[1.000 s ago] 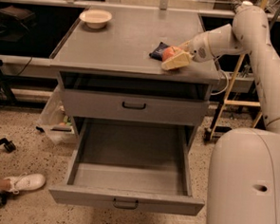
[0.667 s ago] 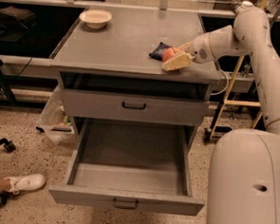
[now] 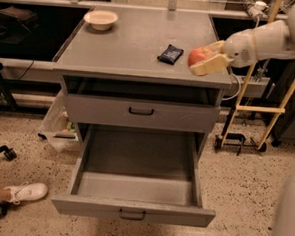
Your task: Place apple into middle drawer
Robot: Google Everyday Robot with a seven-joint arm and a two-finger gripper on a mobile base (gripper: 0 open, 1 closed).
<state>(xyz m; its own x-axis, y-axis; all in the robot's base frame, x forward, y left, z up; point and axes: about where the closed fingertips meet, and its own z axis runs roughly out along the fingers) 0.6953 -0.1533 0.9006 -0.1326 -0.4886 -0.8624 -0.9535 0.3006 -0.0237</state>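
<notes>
The cream-coloured end effector (image 3: 203, 59) sits over the front right corner of the flat grey metal surface (image 3: 137, 44), at the end of a smooth, rounded white arm reaching in from the right. Its two blunt fingers (image 3: 211, 65) are closed around the apple (image 3: 196, 55), a round red-orange fruit with a paler patch; whether the apple touches the surface cannot be told. Just to the left of the end effector lies a small dark blue snack packet (image 3: 170, 54), flat and glossy. Far to its left, at the back corner, stands a shallow pale bowl (image 3: 101, 19). Directly below and left of the end effector is a shut grey drawer front (image 3: 103, 111) with a small dark handle. Lower still, the middle drawer (image 3: 132, 210) is pulled fully out, a wide metal tray with a flat matte floor and low side walls.
</notes>
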